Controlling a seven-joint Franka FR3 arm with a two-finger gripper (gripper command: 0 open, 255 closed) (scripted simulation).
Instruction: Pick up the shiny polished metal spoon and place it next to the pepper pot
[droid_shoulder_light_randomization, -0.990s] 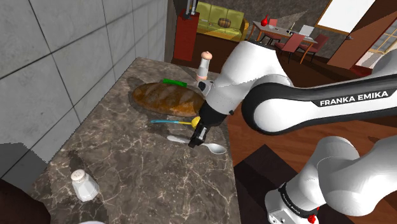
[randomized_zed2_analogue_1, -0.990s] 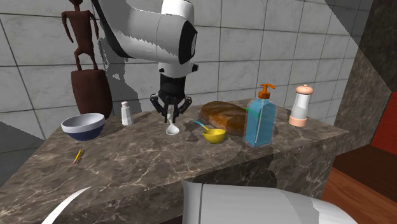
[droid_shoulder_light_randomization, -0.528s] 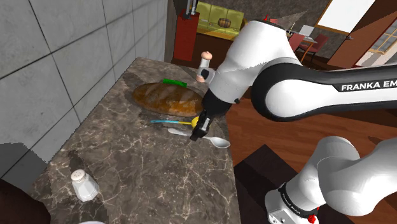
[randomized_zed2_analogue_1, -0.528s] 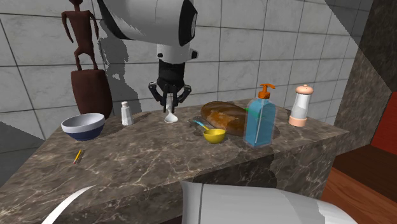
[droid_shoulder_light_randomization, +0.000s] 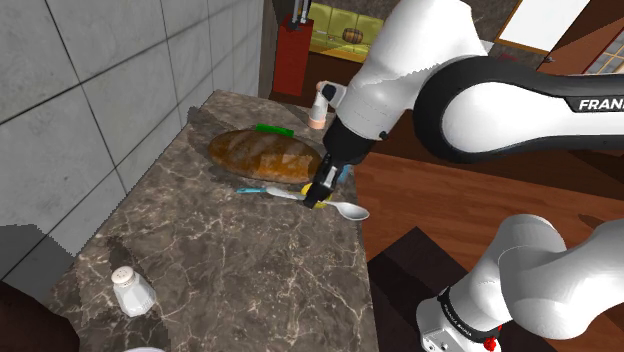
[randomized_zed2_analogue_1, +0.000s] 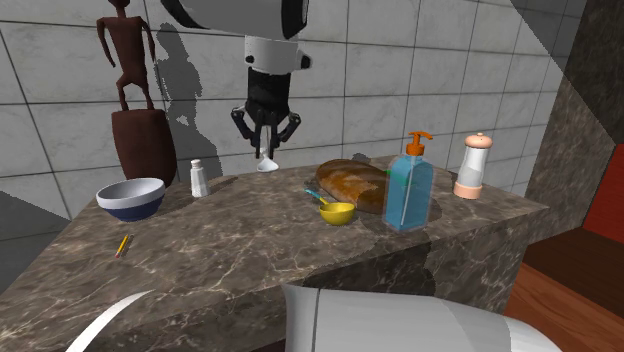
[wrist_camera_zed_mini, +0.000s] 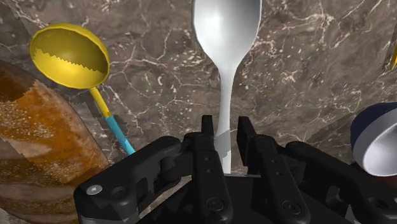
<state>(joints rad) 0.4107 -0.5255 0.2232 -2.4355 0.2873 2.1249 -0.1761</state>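
Black gripper (wrist_camera_zed_mini: 226, 127), fingers clamped on the handle of a shiny silver spoon (wrist_camera_zed_mini: 226, 38), holds it clear above the marble table (droid_shoulder_light_randomization: 230, 260). Carrying step: the next move likely calls for travelling to the tall pepper pot (randomized_zed2_analogue_1: 473, 167) and lowering the spoon beside it.

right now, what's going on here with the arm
The white arm has its black pincer shut on the handle of a pale, shiny spoon, holding it in the air above the marble counter. The pepper pot stands at the counter's far end in the shoulder view, past the bread loaf. A yellow scoop lies beside the loaf.
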